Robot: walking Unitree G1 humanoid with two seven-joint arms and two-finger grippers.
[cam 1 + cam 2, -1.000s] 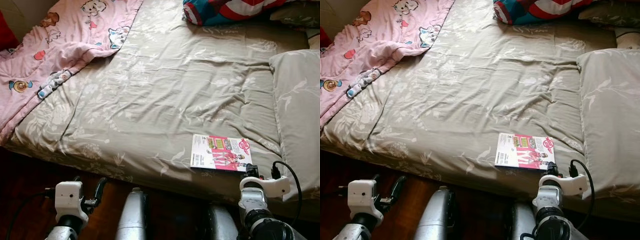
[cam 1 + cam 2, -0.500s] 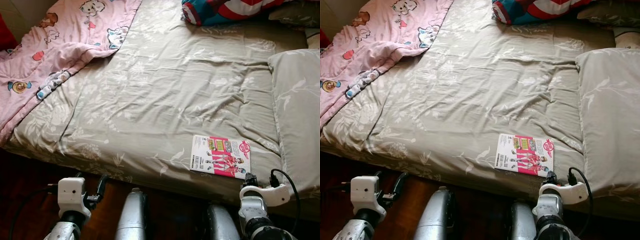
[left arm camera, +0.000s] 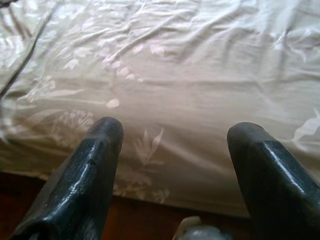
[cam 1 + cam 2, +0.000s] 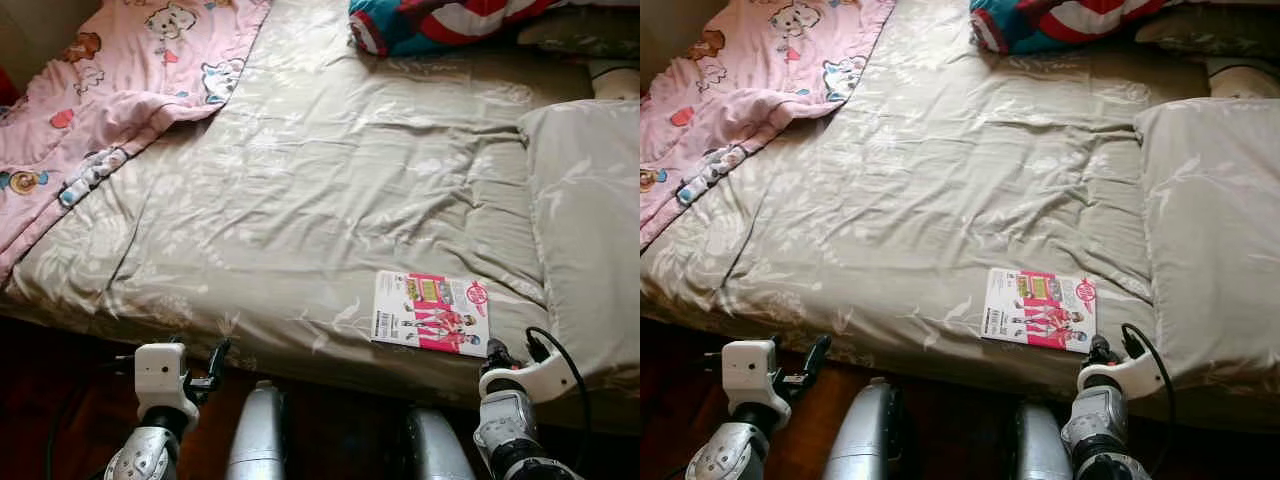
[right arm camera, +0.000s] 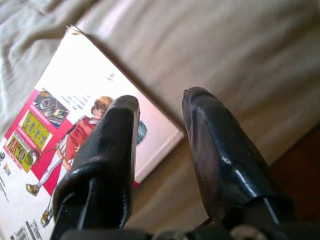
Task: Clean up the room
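Note:
A thin book [image 4: 430, 313] with a pink and white cover lies flat on the olive bedsheet [image 4: 320, 180], close to the bed's front edge. My right gripper [image 4: 496, 352] hovers just off the book's near right corner; in the right wrist view the right gripper [image 5: 161, 97] is open by a narrow gap above the book [image 5: 55, 125], with nothing between its fingers. My left gripper [image 4: 214, 358] is raised at the bed's front edge, left of centre. The left wrist view has the left gripper [image 3: 172, 132] wide open, facing bare sheet.
A pink cartoon blanket [image 4: 110, 90] is bunched at the far left of the bed. An olive pillow [image 4: 585, 220] lies along the right side, and a red, white and blue bundle [image 4: 440, 20] at the back. Dark wooden floor [image 4: 60, 400] lies below the mattress edge.
The camera has shifted slightly, moving the bed leftward in the picture. My left gripper has edged right, closer to the bed's edge. The right gripper stays by the book's corner.

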